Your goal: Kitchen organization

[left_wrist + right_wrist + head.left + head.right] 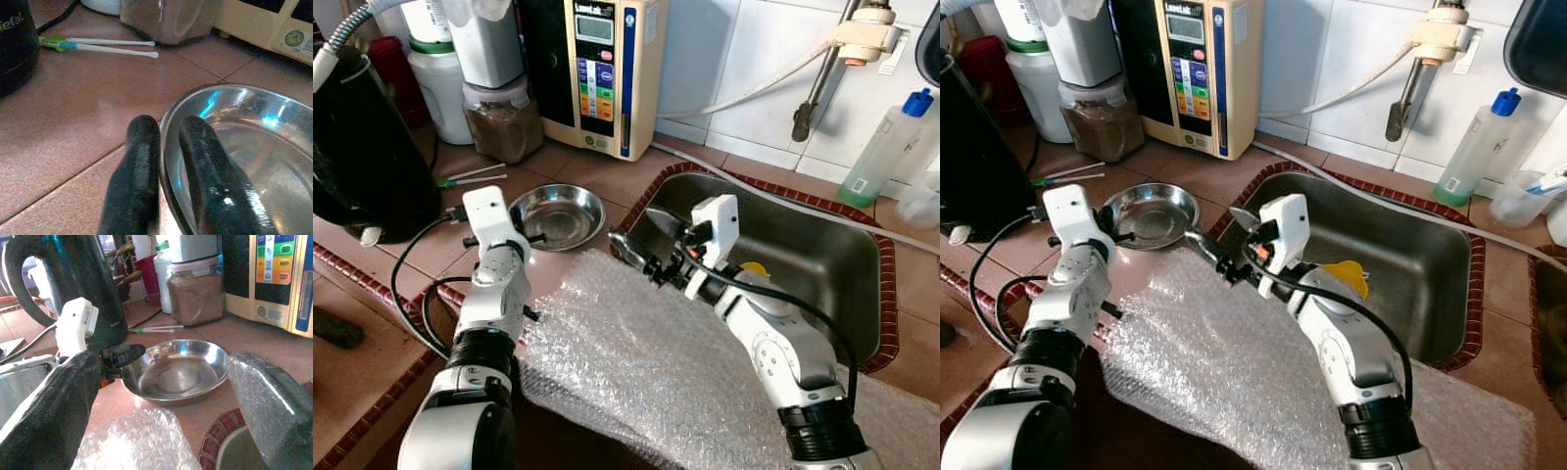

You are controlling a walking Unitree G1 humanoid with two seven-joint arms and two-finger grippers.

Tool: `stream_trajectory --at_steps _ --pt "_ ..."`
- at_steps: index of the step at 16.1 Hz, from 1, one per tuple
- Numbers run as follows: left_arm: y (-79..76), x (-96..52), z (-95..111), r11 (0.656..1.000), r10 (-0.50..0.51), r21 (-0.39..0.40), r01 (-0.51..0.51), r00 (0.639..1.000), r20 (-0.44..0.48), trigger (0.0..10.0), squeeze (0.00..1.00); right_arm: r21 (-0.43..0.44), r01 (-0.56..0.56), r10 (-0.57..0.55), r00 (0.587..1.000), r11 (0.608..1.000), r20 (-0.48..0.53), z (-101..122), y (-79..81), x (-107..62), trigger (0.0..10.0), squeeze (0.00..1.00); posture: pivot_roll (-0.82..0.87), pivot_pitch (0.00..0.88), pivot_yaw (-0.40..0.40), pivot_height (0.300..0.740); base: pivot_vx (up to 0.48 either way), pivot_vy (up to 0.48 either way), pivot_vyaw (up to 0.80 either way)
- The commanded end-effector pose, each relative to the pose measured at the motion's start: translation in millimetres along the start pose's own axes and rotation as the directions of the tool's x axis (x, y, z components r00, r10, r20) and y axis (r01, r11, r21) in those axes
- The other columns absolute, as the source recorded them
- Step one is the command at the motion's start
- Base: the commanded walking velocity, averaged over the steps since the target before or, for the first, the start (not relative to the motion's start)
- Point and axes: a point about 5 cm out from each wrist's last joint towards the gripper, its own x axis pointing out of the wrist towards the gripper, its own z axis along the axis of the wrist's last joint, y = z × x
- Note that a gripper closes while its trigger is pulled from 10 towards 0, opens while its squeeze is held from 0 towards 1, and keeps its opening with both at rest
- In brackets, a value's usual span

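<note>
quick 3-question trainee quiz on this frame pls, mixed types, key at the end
1. True or false: the left gripper has its two fingers either side of the rim of the steel bowl.
2. Which gripper stands open near the sink's corner? A) left B) right C) neither
3. Fill in: the sheet draped over the counter edge in front of the sink is ____.

Key: 1 true: one finger sits outside the rim, one inside. 2 B: the right gripper has its fingers spread wide, with nothing between them. 3 bubble wrap.
</note>
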Motion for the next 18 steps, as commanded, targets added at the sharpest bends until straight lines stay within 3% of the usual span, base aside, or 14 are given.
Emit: stream_trajectory --at_steps 1,7,13,18 --pt "-2.7 1.2 12 1.0 0.001 -0.008 0.0 0.999 0.042 10.0 1.0 -0.025 -0.014 0.014 1.0 1.0 0.007 4 3.2 0.8 10.0 0.0 0.05 0.0 0.027 0.74 0.0 0.0 0.0" --pt "-16.8 -5.1 28 0.998 -0.056 0.002 0.057 0.993 0.101 10.0 1.0 -0.043 -0.02 0.02 1.0 0.999 -0.004 2 3.8 2.5 10.0 0.0 0.05 0.0 0.025 0.74 0.0 0.0 0.0" --pt "-19.4 -6.8 30 0.998 -0.057 -0.026 0.058 0.997 0.051 10.0 1.0 -0.057 -0.033 0.032 0.999 0.998 -0.018 0 5.6 3.8 10.0 0.0 0.05 0.0 0.022 0.74 0.0 0.0 0.0" --pt "-16.2 -5.6 20 0.997 -0.058 -0.051 0.057 0.998 -0.018 10.0 1.0 -0.063 -0.035 0.033 0.999 0.997 -0.032 -2 5.5 2.7 10.0 0.0 0.05 0.0 0.021 0.74 0.0 0.0 0.0"
